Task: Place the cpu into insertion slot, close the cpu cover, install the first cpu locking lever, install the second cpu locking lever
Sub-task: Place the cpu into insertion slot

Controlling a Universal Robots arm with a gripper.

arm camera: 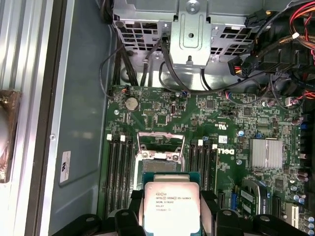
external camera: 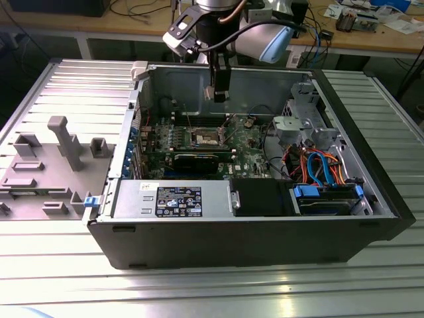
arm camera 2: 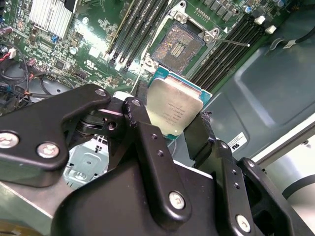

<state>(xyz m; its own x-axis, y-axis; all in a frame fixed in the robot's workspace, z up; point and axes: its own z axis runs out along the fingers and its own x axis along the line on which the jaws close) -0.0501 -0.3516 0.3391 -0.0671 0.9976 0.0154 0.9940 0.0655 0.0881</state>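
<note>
Between tool (arm camera 2: 170,123) fingers (arm camera 2: 143,129), lettered cpu (arm camera 2: 173,102)

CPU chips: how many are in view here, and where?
1. The cpu is clamped between the gripper's fingers, held above the motherboard. The insertion slot is bare, with no chip in it. Another could be hidden elsewhere in the case.

Exterior view overlooks the case (external camera: 232,245); both wrist views (apparently close) look down on its motherboard (arm camera: 221,123) (arm camera 2: 98,34).
</note>
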